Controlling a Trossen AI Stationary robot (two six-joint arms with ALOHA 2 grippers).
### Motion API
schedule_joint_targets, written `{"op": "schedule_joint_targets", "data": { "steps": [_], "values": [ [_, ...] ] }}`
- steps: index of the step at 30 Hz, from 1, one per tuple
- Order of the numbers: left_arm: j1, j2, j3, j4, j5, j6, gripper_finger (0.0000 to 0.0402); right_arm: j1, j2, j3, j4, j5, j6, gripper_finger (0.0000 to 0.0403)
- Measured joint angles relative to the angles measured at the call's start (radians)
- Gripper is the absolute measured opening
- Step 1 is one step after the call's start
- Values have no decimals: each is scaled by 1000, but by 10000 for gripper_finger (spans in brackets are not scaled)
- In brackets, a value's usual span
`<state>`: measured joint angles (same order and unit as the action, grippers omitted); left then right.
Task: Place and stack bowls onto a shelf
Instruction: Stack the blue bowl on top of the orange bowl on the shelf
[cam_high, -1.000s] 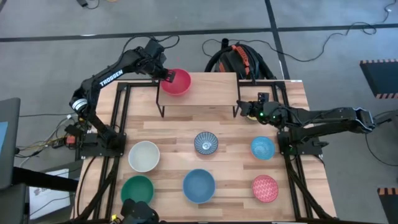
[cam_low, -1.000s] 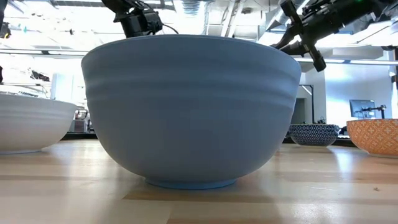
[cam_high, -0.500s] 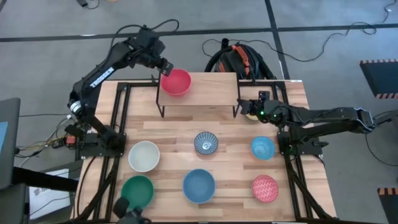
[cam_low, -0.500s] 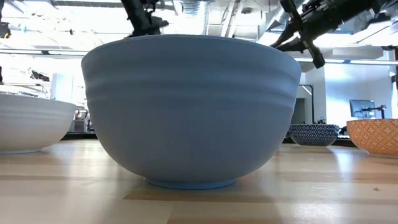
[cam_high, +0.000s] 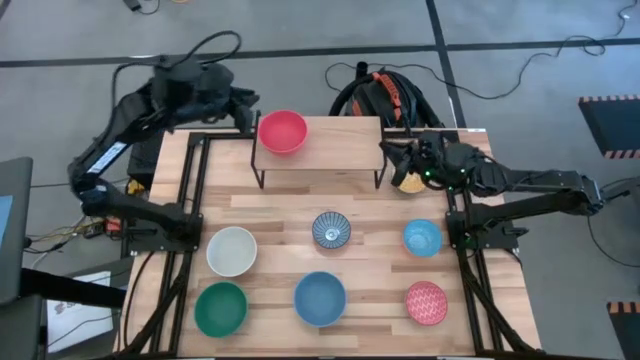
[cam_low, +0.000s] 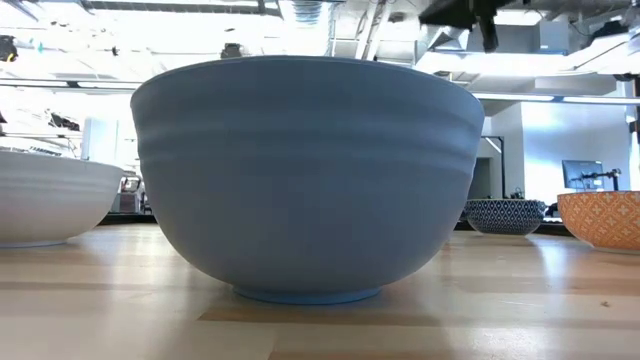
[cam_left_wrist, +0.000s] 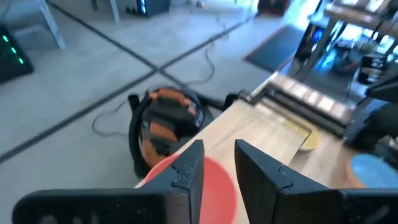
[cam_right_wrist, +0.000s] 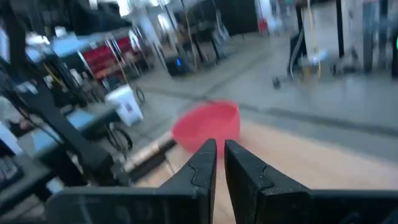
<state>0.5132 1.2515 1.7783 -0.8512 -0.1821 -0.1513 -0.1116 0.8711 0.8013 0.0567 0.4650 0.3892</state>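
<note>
The red bowl (cam_high: 283, 131) sits upright on the left end of the shelf (cam_high: 340, 140), a light-wood board on thin black legs at the table's far side. My left gripper (cam_high: 243, 103) hangs open just left of it, past the shelf's far-left corner; its wrist view looks down on the red bowl (cam_left_wrist: 219, 186) between the fingers. My right gripper (cam_high: 389, 149) is shut and empty at the shelf's right end, facing the red bowl (cam_right_wrist: 208, 124). The yellow bowl (cam_high: 408, 183) stands on the table, partly under my right arm.
Six bowls stand on the tabletop: white (cam_high: 232, 250), green (cam_high: 221, 308), blue (cam_high: 320, 298), blue-white patterned (cam_high: 331, 229), light blue (cam_high: 423, 237), pink-red patterned (cam_high: 427, 303). The blue bowl (cam_low: 305, 170) fills the low view. The shelf's middle and right end are bare. A black-orange object (cam_high: 385, 95) lies behind the table.
My left gripper has drawn away from the red bowl's rim toward the table's far-left corner and risen; the bowl has stayed on the shelf's left end. My right gripper has moved up and toward the far edge, from beside the yellow bowl to the shelf's right end.
</note>
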Motion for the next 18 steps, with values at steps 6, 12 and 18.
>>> {"op": "schedule_joint_targets", "data": {
  "steps": [6,12,18],
  "values": [
    [-113,-145,-200,191,3,4,61,-9,0,0,133,-89,-21,59],
    [-195,-288,-483,395,179,-7,60,54,20,0,193,-150,-1,59],
    [-335,-376,-658,496,239,105,60,168,101,1,266,-128,0,60]
  ]
}}
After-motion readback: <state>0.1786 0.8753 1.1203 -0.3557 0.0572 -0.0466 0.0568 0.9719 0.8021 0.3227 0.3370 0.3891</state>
